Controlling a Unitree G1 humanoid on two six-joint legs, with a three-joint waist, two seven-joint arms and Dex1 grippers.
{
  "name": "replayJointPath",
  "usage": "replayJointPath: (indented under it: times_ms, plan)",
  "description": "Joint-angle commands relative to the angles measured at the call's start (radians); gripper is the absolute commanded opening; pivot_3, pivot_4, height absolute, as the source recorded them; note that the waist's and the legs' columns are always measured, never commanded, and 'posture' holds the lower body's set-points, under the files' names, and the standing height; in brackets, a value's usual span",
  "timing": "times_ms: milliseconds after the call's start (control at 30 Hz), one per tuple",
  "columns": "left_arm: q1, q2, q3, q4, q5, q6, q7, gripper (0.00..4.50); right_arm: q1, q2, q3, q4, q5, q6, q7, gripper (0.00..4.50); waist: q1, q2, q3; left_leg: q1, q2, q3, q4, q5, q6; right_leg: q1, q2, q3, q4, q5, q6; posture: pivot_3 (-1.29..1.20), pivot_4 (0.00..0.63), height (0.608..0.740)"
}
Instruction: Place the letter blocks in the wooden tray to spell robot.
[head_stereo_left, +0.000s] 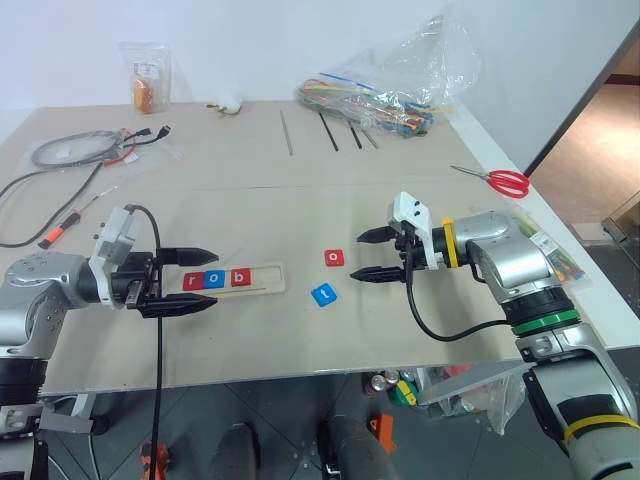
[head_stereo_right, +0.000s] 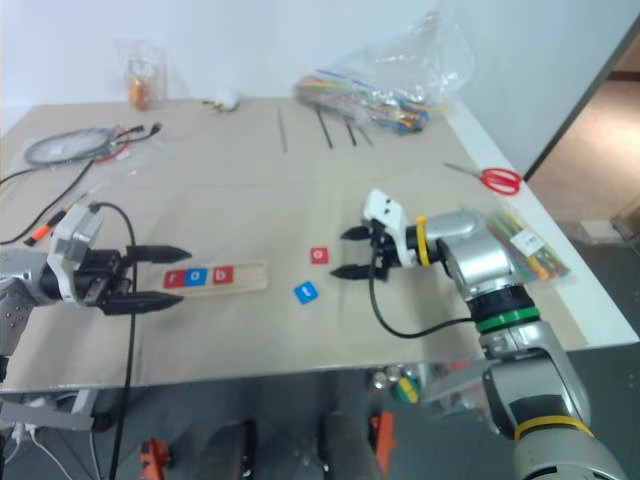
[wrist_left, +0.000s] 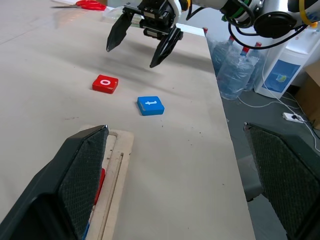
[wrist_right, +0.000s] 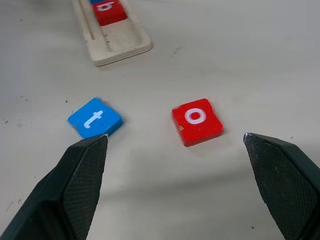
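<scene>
My wooden tray (head_stereo_left: 262, 278) already holds r, o, b at its left end, so the red o block (head_stereo_left: 334, 258) and blue t block (head_stereo_left: 323, 294) wait on the table (head_stereo_left: 300, 200) beside it. My right hand (head_stereo_left: 378, 254) hovers spread near the o; my left hand (head_stereo_left: 195, 280) brackets the tray, spread.

- The wooden tray (head_stereo_left: 262, 281) is pale bare wood, matt, with a smooth groove.
- The letter blocks beside the tray, a red "o" (wrist_right: 196, 120) and a blue "t" (wrist_right: 95, 118), have smooth painted faces with white letters.
- The table (head_stereo_left: 300, 215) under the tray looks matt beige, faintly speckled.
- The right gripper (head_stereo_left: 378, 254) fingers (wrist_right: 285, 175) are black with cross-hatched pads.
- Far behind the tray, a clear bag (head_stereo_left: 410, 75) is glossy crinkled plastic.
</scene>
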Motion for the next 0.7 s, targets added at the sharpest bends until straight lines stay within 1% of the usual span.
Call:
replayJointPath:
  times_ms: [33,200,367,533,700]
  plan:
    - [0.003,0.017,0.017,-0.033,-0.016,0.005,-0.009,4.5,-0.017,0.02,-0.003,0.034,-0.011,-0.059,0.04,4.48,-0.001,0.0,0.0,0.0,0.0,0.0,0.0,0.0,0.0,0.0,0.0,0.0,0.0,0.0,0.0,0.0,0.15,0.74]
    - [0.025,0.032,0.034,-0.058,-0.03,0.022,-0.007,4.5,-0.056,0.078,0.007,0.155,-0.053,-0.127,0.037,4.48,-0.001,0.0,0.0,0.001,0.0,0.0,0.0,0.0,0.0,0.0,0.0,0.0,0.0,0.001,0.0,0.0,0.15,0.74]
    - [0.044,0.043,0.046,-0.113,-0.058,0.06,0.015,4.5,-0.134,0.118,-0.02,0.308,-0.09,-0.204,0.014,4.48,-0.001,0.0,0.0,0.001,0.0,0.0,0.001,0.0,0.0,0.0,0.0,0.0,0.001,0.001,0.0,0.0,0.15,0.74]
    - [0.057,0.049,0.051,-0.159,-0.08,0.087,0.027,4.5,-0.165,0.125,-0.034,0.369,-0.09,-0.237,0.027,4.48,0.0,0.0,0.0,0.001,0.0,0.0,0.0,0.0,0.0,0.0,0.0,0.001,0.0,0.001,0.0,0.0,0.15,0.74]
    - [0.043,0.033,0.051,-0.148,-0.071,0.067,0.054,4.5,-0.176,0.16,-0.021,0.425,-0.115,-0.274,0.012,4.48,0.0,0.0,0.0,0.001,0.0,0.0,0.0,0.0,0.0,0.001,0.0,0.001,0.0,0.001,0.0,0.0,0.15,0.74]
